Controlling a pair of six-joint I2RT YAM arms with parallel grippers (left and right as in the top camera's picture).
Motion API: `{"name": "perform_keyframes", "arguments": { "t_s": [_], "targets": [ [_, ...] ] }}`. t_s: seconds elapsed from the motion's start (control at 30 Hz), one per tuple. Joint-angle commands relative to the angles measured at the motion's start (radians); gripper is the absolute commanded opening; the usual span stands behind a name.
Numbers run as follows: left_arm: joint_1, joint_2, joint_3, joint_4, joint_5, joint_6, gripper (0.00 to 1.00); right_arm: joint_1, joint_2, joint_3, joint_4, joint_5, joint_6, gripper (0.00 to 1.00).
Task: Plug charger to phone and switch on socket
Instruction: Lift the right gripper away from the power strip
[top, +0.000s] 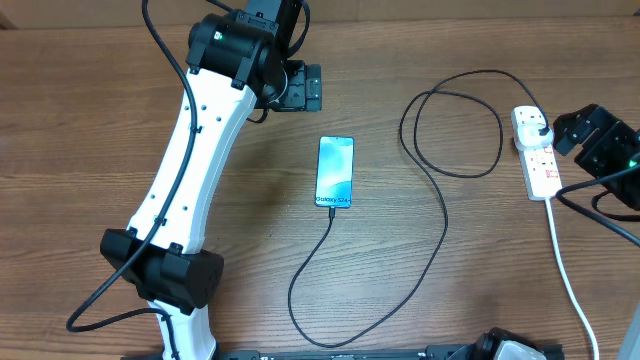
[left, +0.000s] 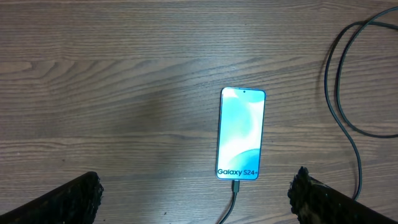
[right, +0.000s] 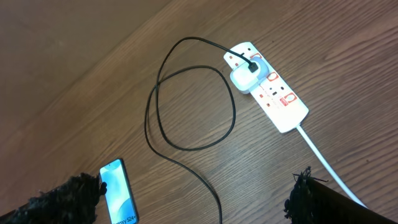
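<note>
The phone lies flat mid-table with its light blue screen up. The charger's black cable runs from a connector seated in the phone's near end, curls toward the front edge, then loops back to a white adapter plugged into the socket, a white power strip with red switches at the right. My left gripper hangs open above the table just behind the phone, holding nothing. My right gripper is open and empty, raised beside the socket.
The strip's white cord trails toward the front right edge. The left arm's white link crosses the left half of the table. The cable forms a loose loop between phone and strip.
</note>
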Motion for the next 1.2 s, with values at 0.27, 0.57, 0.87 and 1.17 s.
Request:
{"name": "perform_keyframes", "arguments": {
  "t_s": [0.27,0.57,0.87,1.17],
  "targets": [
    [0.004,0.005,0.005,-0.002,-0.016,0.019,1.0,0.004,0.033,0.019,0.004,0.007,0.004,1.0],
    [0.004,0.005,0.005,-0.002,-0.016,0.019,1.0,0.004,0.046,0.019,0.005,0.007,0.003,1.0],
    [0.004,0.005,0.005,-0.003,-0.016,0.019,1.0,0.004,0.046,0.019,0.004,0.007,0.003,1.0],
    [0.004,0.005,0.005,-0.002,-0.016,0.018,1.0,0.004,0.046,0.019,0.005,0.007,0.003,1.0]
  ]
}}
